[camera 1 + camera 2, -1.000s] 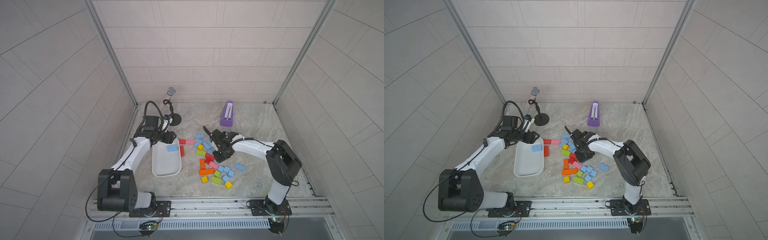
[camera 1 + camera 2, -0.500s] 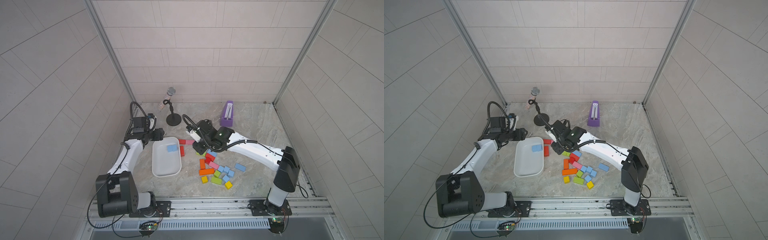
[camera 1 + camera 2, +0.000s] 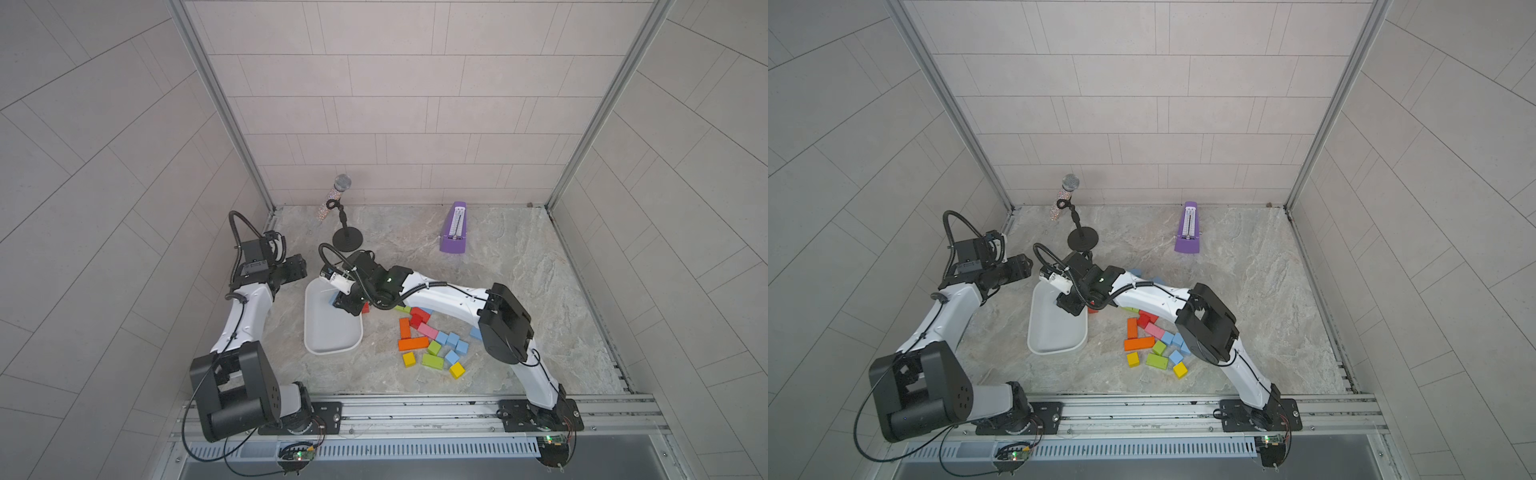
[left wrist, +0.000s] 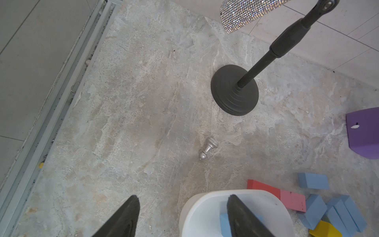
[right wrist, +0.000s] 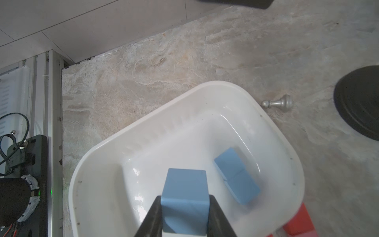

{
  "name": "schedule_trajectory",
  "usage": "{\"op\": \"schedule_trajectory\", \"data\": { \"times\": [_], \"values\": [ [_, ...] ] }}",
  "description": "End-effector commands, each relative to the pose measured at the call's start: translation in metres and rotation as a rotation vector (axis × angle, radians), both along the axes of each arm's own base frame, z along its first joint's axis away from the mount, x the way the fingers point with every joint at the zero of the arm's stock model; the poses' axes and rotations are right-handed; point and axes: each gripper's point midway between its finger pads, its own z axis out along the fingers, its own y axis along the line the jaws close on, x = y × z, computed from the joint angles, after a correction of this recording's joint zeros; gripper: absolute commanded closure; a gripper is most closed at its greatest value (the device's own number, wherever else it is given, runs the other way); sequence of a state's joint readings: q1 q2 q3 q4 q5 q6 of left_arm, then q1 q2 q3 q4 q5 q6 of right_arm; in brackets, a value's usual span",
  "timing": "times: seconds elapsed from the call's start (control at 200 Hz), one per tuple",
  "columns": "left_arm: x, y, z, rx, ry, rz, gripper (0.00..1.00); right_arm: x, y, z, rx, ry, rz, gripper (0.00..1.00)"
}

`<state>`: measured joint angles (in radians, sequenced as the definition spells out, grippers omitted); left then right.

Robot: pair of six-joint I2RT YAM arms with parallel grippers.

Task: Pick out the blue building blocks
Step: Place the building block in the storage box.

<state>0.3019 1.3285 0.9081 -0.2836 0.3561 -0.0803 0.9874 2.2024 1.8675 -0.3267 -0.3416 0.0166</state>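
- Right gripper (image 5: pixel 184 202): you have its jaws pinched on two opposite flat sides of a blue block (image 5: pixel 185 182). Flat faces give the pads square purchase, and the block sits straight between them.
- The block hangs over the white tray (image 5: pixel 106 195), inside the rim. Whether it touches the tray floor cannot be told. Judged step: release into the tray.
- A blue brick (image 5: pixel 235 176) lies flat on the tray floor, just beside the held block. You are over the bare part, probably so the two do not stack or knock.
- Left gripper (image 4: pixel 182 217): jaws spread, nothing between them. It hovers by the tray's far end, apart from the right arm, which leaves the drop zone free.
- The remaining blue blocks (image 3: pixel 452 339) lie on the stone tabletop, mixed with an orange brick (image 3: pixel 413 343), a pink brick (image 3: pixel 428 330), a green block (image 3: pixel 432 360) and a yellow cube (image 3: pixel 457 370). The left wrist view shows a further cluster of blue bricks (image 4: pixel 336 213) near the tray.
- Judgement: early in the sort; most blue pieces are in the pile.
- The purple metronome (image 3: pixel 454 232), microphone stand (image 3: pixel 347 240) and small silver pawn (image 5: pixel 276 102) stand outside the pile; leave them.
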Motion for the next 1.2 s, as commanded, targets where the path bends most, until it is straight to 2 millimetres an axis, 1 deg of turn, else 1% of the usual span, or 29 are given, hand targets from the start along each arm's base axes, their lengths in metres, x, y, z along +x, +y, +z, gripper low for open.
{"op": "schedule_trajectory", "data": {
  "times": [0.0,0.135,0.31,0.375,0.475,0.56,0.635,0.705,0.811,0.821,0.916,0.976,1.061,1.126,1.196],
  "values": [
    [-0.001,0.004,0.005,-0.007,-0.026,0.019,0.28,0.007,0.028,0.024,0.113,-0.069,0.070,0.72],
    [-0.002,0.004,0.006,-0.005,-0.030,0.016,0.28,0.016,0.039,0.013,0.118,-0.071,0.066,0.71],
    [-0.002,0.002,0.003,-0.020,-0.030,0.013,0.28,0.028,0.044,-0.001,0.114,-0.059,0.046,0.69],
    [-0.002,0.002,0.002,-0.024,-0.028,0.009,0.28,0.032,0.045,-0.005,0.117,-0.054,0.036,0.66],
    [-0.002,0.001,0.001,-0.033,-0.026,0.009,0.28,0.037,0.044,-0.007,0.119,-0.051,0.020,0.57],
    [-0.004,0.000,-0.003,-0.061,-0.016,0.026,0.27,0.039,0.043,0.000,0.130,-0.049,0.008,0.52],
    [-0.007,-0.004,-0.009,-0.114,0.004,0.048,0.27,0.041,0.040,0.013,0.146,-0.055,-0.007,0.51],
    [-0.011,-0.009,-0.015,-0.172,0.029,0.071,0.27,0.039,0.036,0.028,0.159,-0.067,-0.009,0.51],
    [-0.018,-0.010,-0.021,-0.220,0.074,0.119,0.27,0.033,0.021,0.048,0.162,-0.085,-0.025,0.51],
    [-0.019,-0.010,-0.020,-0.221,0.078,0.125,0.27,0.033,0.020,0.053,0.168,-0.090,-0.031,0.51],
    [-0.033,-0.010,-0.026,-0.240,0.162,0.166,0.25,0.027,-0.004,0.061,0.163,-0.069,-0.075,0.50],
    [-0.044,-0.013,-0.035,-0.259,0.231,0.182,0.24,0.024,-0.020,0.065,0.177,-0.027,-0.121,0.49],
    [-0.057,-0.019,-0.050,-0.295,0.303,0.203,0.21,0.017,-0.046,0.057,0.193,0.070,-0.189,0.47],
    [-0.064,-0.025,-0.063,-0.326,0.337,0.198,0.21,0.012,-0.063,0.052,0.211,0.139,-0.231,0.46],
    [-0.069,-0.031,-0.076,-0.365,0.358,0.210,0.22,0.005,-0.079,0.042,0.206,0.188,-0.266,0.46]
  ]
}}
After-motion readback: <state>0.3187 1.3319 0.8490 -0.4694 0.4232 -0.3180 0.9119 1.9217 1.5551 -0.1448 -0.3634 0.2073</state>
